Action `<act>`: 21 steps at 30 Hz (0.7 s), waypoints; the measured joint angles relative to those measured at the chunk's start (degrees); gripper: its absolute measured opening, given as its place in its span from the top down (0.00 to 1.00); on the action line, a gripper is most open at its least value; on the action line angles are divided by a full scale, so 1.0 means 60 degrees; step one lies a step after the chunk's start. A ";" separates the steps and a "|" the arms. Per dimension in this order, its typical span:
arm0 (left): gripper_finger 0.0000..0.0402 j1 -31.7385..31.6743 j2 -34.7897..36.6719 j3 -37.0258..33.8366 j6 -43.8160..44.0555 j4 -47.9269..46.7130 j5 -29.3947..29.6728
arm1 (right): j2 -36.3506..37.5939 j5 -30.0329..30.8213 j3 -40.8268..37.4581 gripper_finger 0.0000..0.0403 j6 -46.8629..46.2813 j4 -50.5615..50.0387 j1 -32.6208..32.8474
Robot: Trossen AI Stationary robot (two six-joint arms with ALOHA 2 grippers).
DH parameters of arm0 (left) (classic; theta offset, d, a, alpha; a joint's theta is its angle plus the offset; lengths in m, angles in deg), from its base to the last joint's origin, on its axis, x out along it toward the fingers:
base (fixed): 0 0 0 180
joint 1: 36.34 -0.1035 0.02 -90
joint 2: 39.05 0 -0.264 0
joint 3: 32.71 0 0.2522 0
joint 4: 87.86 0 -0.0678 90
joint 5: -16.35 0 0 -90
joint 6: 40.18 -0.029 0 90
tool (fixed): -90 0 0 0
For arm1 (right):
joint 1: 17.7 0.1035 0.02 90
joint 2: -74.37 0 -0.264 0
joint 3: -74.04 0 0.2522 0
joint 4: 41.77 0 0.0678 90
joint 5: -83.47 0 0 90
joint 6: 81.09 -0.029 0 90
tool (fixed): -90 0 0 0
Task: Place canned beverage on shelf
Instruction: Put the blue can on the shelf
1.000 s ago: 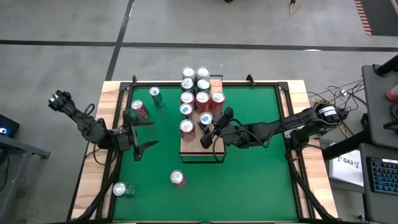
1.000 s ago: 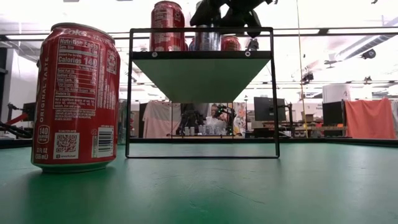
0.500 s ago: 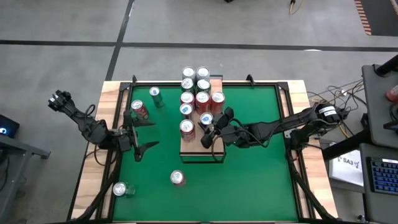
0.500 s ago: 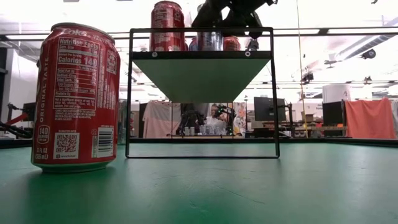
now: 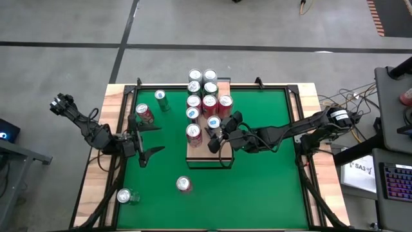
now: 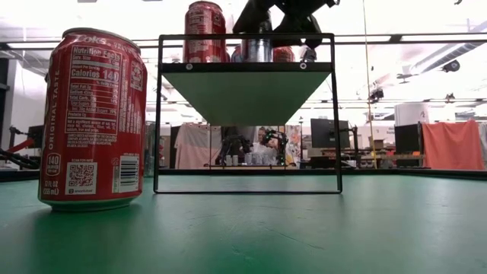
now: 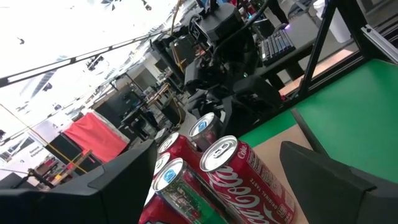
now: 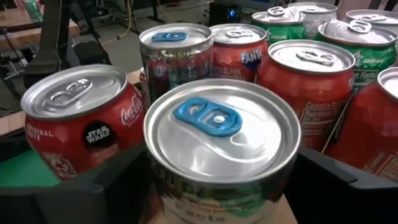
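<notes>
The shelf (image 5: pixel 201 154) is a pale wooden board on a dark frame in the middle of the green table; it also shows in the low view (image 6: pixel 247 91). Several cans stand on its far half. My right gripper (image 5: pixel 215 136) reaches in from the table's right and is open around a silver can with a blue tab (image 8: pixel 222 134), at the near end of that group. That can also shows in the low view (image 6: pixel 259 49). My left gripper (image 5: pixel 143 138) is open and empty near the table's left edge. My right gripper has the blue-tabbed can between its two open fingers (image 8: pixel 93 186), not held. The fingers come from the table's right side, slanting down. The can stands upright at the level of the shelf top; the shelf's front rail hides its base.
Loose cans are on the green surface: a red one (image 5: pixel 145 114) and a green one (image 5: pixel 160 98) at the far left, a red one (image 5: pixel 184 184) near the front and one (image 5: pixel 125 196) at the near left. Red, green and silver cans (image 8: pixel 311 68) crowd close behind the blue-tabbed can.
</notes>
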 joint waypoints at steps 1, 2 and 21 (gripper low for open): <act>0.19 0.0003 0.0000 0.0000 -0.0008 0.0000 0.0000 | 0.0000 -0.0003 0.0000 0.24 0.0004 -0.0007 0.0000; 0.19 0.0004 0.0004 0.0000 -0.0011 0.0000 0.0000 | 0.0000 -0.0004 0.0000 0.23 0.0010 -0.0011 0.0000; 0.19 0.0001 0.0032 0.0000 0.0057 0.0000 0.0007 | 0.1059 -0.0349 0.0574 0.23 0.0445 -0.0029 0.0380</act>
